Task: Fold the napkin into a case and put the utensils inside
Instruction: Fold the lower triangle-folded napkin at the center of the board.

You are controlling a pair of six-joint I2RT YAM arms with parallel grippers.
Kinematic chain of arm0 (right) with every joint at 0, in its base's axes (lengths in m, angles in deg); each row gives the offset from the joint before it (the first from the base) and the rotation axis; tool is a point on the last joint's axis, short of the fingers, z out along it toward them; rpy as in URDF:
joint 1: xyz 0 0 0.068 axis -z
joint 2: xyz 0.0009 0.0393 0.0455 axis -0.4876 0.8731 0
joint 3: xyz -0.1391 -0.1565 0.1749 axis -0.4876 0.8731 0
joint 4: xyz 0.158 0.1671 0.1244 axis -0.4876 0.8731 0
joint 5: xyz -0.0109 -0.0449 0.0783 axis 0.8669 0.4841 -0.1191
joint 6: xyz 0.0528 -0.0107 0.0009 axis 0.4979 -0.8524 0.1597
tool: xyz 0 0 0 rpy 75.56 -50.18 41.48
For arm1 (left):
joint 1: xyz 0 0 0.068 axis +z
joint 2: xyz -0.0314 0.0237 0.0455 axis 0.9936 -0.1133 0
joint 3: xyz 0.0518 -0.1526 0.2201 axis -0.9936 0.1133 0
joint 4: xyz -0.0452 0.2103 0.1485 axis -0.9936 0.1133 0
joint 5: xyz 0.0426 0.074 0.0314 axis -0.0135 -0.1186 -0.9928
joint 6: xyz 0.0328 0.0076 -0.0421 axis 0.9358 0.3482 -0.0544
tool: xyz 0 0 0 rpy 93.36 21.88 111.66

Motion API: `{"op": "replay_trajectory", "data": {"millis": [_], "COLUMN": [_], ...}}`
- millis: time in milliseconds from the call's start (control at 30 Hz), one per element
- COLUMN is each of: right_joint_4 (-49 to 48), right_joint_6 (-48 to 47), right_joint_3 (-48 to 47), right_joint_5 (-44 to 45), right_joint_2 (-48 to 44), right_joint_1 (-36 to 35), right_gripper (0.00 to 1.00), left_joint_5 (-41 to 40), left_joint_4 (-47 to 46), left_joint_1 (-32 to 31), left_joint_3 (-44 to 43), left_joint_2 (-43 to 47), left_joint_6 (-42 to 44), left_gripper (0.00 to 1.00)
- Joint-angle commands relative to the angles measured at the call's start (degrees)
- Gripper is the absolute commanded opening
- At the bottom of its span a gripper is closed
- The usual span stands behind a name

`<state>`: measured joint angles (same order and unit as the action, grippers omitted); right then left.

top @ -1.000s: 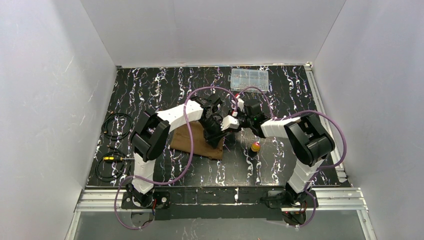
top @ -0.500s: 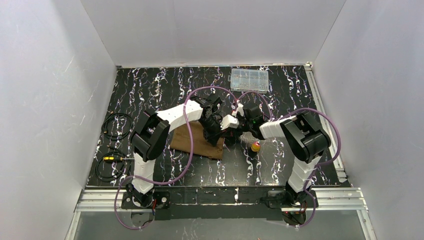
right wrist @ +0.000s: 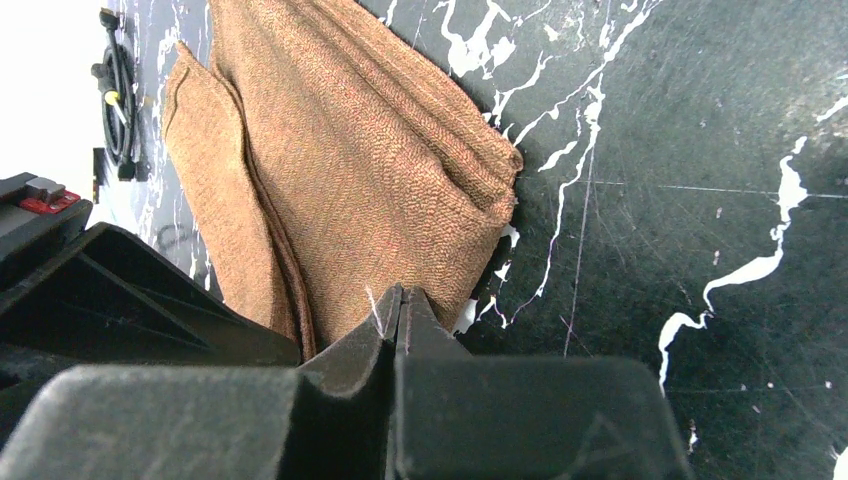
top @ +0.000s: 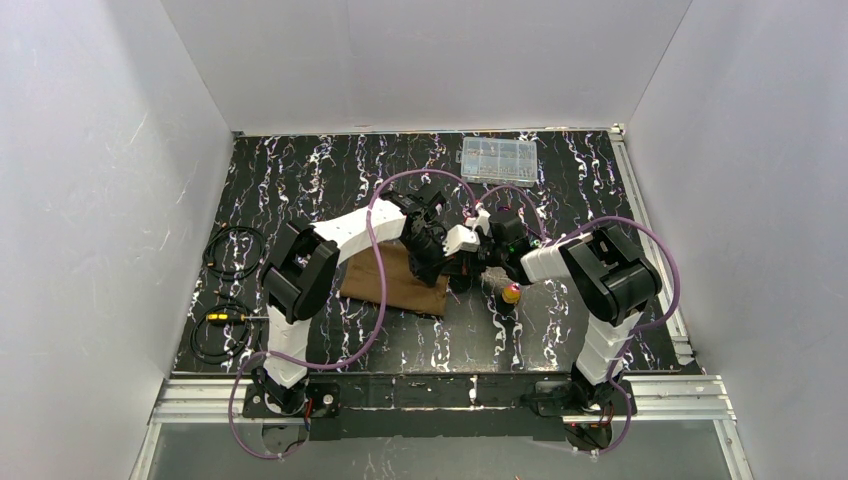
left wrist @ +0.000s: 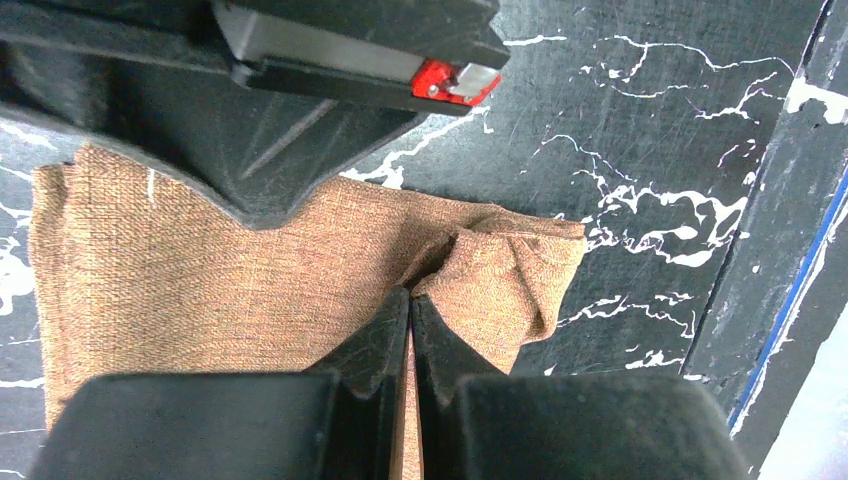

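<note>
Pinching a tuck of cloth, the left fingers (left wrist: pixel 380 340) are pressed fully together on the napkin (left wrist: pixel 200 270). In the left wrist view the brown weave puckers into a small raised fold just right of their tips. The right fingers (right wrist: pixel 425 335) are likewise closed tight, and appear to have the napkin's near edge nipped between them, with a loose thread standing up at the tips. In the top view the napkin (top: pixel 395 285) lies folded on the dark marbled counter (top: pixel 300 180), just left of the frame's centre and partly hidden under the two wrists that meet over its right end. A utensil with a gold-orange head (top: pixel 511 293) lies just right of the cloth, below the right forearm; the other utensil cannot be made out. The napkin looks light, limp and coarse-woven. It will probably sag between two holds, its stacked layers will likely slide over one another, and a crease will not keep unless pressed flat. The safest hold is likely at an edge or corner, deep enough to catch every layer, since a shallow pinch may lift only the top ply. The two holds should be kept apart so that the span between them stays taut. A clear compartment box (top: pixel 498 158) sits well apart at the upper right of the counter.
</note>
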<state>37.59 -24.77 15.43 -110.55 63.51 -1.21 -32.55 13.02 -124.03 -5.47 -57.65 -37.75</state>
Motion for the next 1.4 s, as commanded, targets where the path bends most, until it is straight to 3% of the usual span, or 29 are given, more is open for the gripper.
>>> {"op": "replay_trajectory", "data": {"millis": [0, 267, 467, 867, 967, 1200, 1367], "right_joint_4": [2.2, 0.8, -2.4, 9.6, 9.5, 11.5, 11.8], "right_joint_6": [-0.9, 0.1, 3.0, 0.5, 1.9, -0.3, -2.0], "right_joint_3": [2.2, 2.5, 3.3, 9.7, 12.9, 12.8, 6.8], "right_joint_5": [1.7, 0.0, -1.6, 6.8, 6.1, 7.8, 4.2], "right_joint_2": [1.7, 1.6, -1.2, -25.1, -28.4, -29.7, -21.9], "right_joint_1": [0.0, -0.1, 0.6, 3.3, 3.3, 3.4, 4.4], "right_gripper": [0.03, 0.03, 0.04, 0.14, 0.24, 0.44, 0.36], "left_joint_5": [0.2, 0.8, -3.8, -4.7, -4.5, -4.5, -4.8], "left_joint_4": [0.3, 0.8, -1.5, -4.5, -4.5, -4.0, -4.0], "left_joint_1": [0.0, 0.0, -0.1, 0.0, -0.1, 0.0, -0.1], "left_joint_3": [-2.5, -4.1, -3.9, -0.8, -0.4, -0.5, -0.4], "left_joint_2": [0.0, -2.3, -5.2, -4.8, -4.8, -5.4, -4.7], "left_joint_6": [-0.4, -0.1, 0.2, -1.3, -1.4, -1.5, -2.2], "left_gripper": [0.00, 0.00, 0.00, 0.00, 0.00, 0.00, 0.00]}}
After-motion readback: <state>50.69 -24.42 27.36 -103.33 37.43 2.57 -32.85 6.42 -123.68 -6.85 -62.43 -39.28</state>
